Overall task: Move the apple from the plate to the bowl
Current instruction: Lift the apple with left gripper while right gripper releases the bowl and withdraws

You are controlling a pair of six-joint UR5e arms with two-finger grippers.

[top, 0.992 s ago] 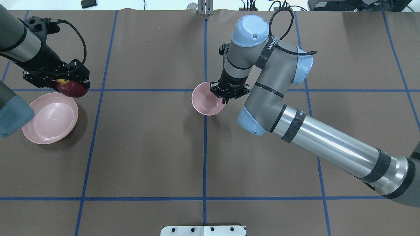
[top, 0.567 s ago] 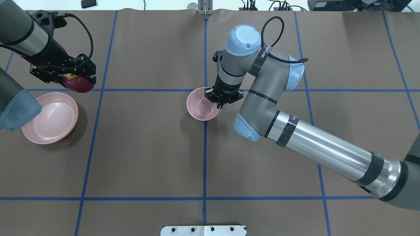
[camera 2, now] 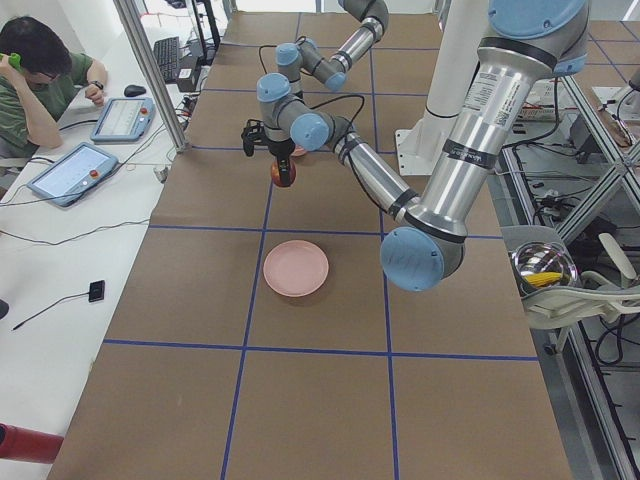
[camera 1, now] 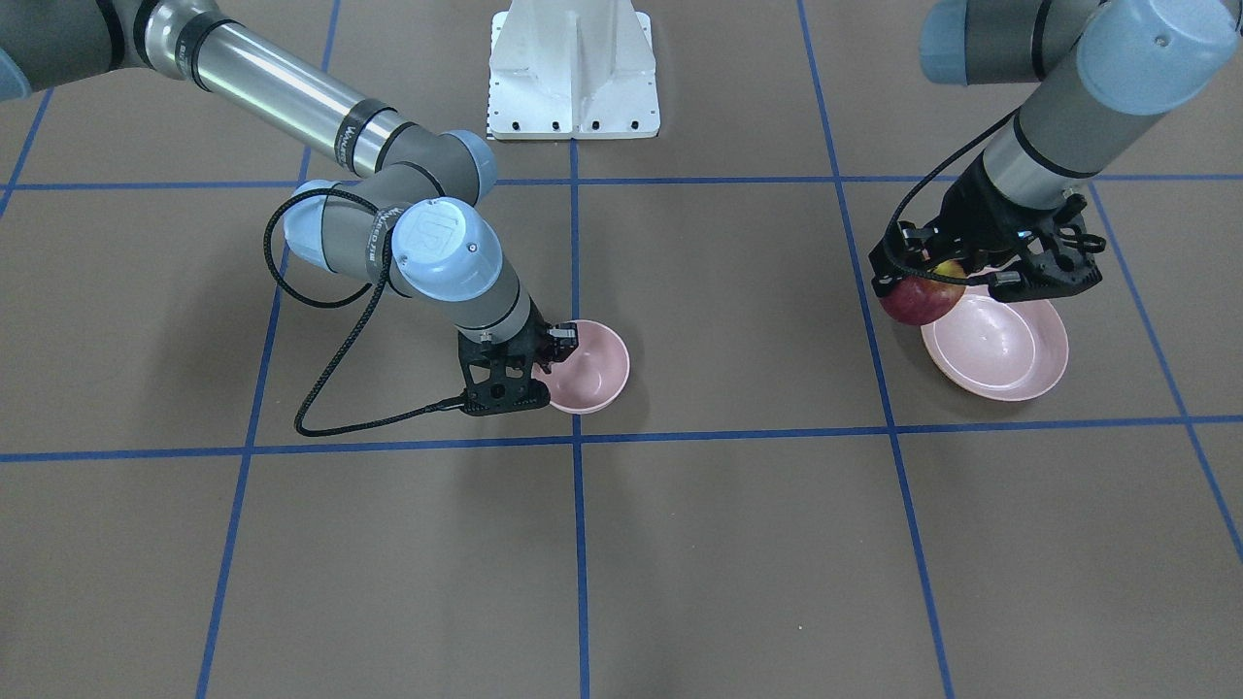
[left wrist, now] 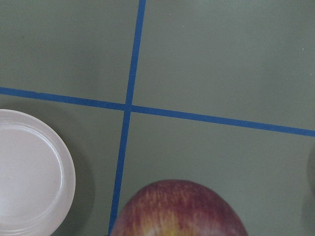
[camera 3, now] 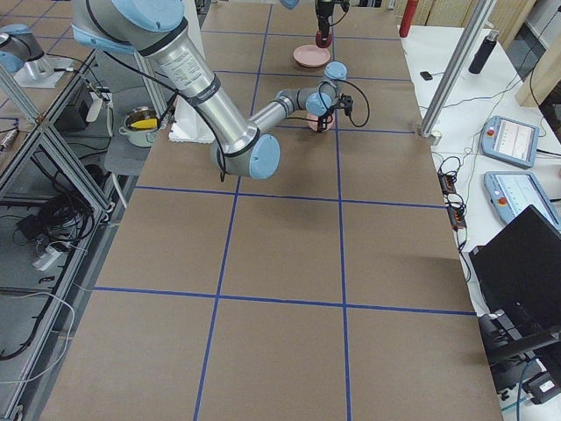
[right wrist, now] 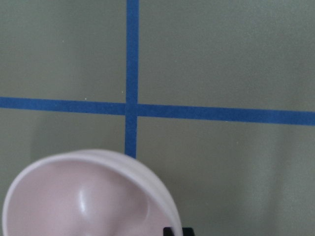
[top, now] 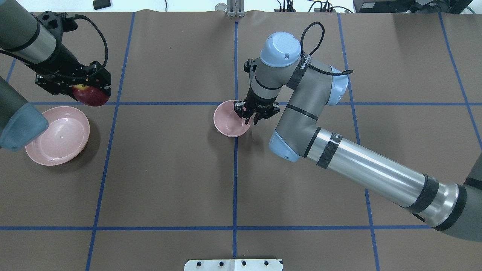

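My left gripper (top: 89,92) is shut on the dark red apple (top: 91,97) and holds it in the air just past the far right rim of the pale pink plate (top: 56,136). The apple also shows in the front view (camera 1: 916,300) and the left wrist view (left wrist: 179,212), beside the plate (left wrist: 29,172). The plate (camera 1: 1000,351) holds nothing. My right gripper (top: 250,116) is opening at the right rim of the small pink bowl (top: 229,123) near the table's middle. The bowl (right wrist: 83,196) looks tilted in the right wrist view. I cannot tell whether it touches the table.
Blue tape lines (top: 235,169) cross the brown table. A white mounting plate (top: 233,264) sits at the near edge. A small black object (top: 101,4) lies past the far edge. An operator (camera 2: 40,85) sits beside the table in the left view.
My right gripper has moved left with the bowl by its rim. My left gripper has moved a little right and farther away with the apple.
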